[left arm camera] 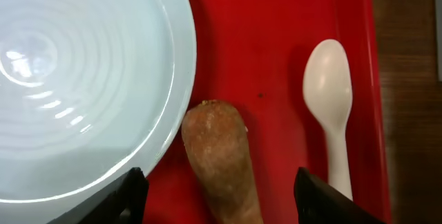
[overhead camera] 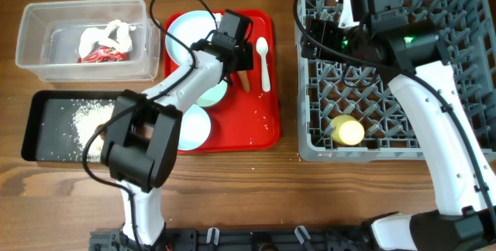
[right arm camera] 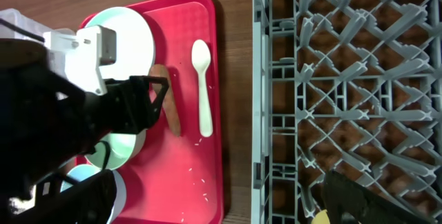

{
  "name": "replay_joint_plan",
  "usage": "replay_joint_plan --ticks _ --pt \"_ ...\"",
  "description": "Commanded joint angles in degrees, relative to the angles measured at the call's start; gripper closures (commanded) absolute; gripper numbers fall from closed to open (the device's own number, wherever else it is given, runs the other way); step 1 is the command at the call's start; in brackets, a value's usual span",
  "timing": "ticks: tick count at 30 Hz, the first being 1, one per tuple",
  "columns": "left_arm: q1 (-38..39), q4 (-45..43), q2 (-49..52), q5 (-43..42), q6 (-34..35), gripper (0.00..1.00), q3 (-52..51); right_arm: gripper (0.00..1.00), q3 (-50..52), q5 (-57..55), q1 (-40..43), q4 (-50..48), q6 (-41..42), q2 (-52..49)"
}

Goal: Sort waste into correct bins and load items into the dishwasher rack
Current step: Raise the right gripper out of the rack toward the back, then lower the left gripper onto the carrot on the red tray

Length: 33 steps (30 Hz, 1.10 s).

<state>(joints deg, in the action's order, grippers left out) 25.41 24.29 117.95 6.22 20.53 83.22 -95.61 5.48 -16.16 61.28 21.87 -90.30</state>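
My left gripper (overhead camera: 241, 59) is open low over the red tray, its fingers (left arm camera: 221, 203) on either side of the brown sausage-like stick (left arm camera: 221, 158). The pale blue plate (left arm camera: 76, 79) lies just left of the stick and the white spoon (left arm camera: 330, 106) right of it. Two bowls (overhead camera: 211, 94) (overhead camera: 194, 127) sit on the tray's near half. My right gripper (overhead camera: 311, 40) hangs open and empty (right arm camera: 221, 203) over the grey dishwasher rack (overhead camera: 457, 18). The yellow cup (overhead camera: 349, 131) lies in the rack. The tissue (overhead camera: 108, 34) and red wrapper (overhead camera: 99, 55) lie in the clear tub (overhead camera: 31, 49). Rice crumbs (overhead camera: 87, 119) lie in the black tray (overhead camera: 39, 131).
The flat red tray (overhead camera: 260, 123) lies between the bins and the rack, with a few rice grains (right arm camera: 207, 193) on its bare part. My left arm reaches across the bowls. A strip of wooden table (right arm camera: 236, 79) separates tray and rack.
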Motion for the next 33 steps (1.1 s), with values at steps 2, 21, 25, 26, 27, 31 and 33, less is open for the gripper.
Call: replay_joint_plan --ticks 2,21,25,26,27,31,33 --pt "0.8 -1.5 2.8 1.3 0.9 0.32 0.4 0.03 -0.8 -1.0 0.0 0.0 0.7 0.6" --pt "1.4 -1.7 6.2 -3.7 -4.8 0.78 1.2 0.03 -0.8 -0.5 0.0 0.7 -0.9 0.6" --pt "1.4 1.4 5.6 -5.3 -6.6 0.88 3.7 0.02 -0.8 -0.5 0.0 1.0 -1.0 0.6" --pt "1.4 2.3 5.3 -5.3 -6.6 0.88 3.9 0.02 -0.8 -0.5 0.0 1.0 -1.1 0.6" --pt "1.5 3.4 4.6 -5.3 -6.6 0.88 4.2 0.02 -0.8 -0.5 0.0 1.0 -1.0 0.6" --pt "1.4 11.9 -2.2 -5.3 -6.6 0.89 7.3 0.02 -0.8 -0.6 0.0 0.7 -1.1 0.6" --pt "1.0 16.2 -7.0 -5.2 -5.5 0.89 8.5 0.02 -0.8 -0.6 0.0 0.8 -1.1 0.6"
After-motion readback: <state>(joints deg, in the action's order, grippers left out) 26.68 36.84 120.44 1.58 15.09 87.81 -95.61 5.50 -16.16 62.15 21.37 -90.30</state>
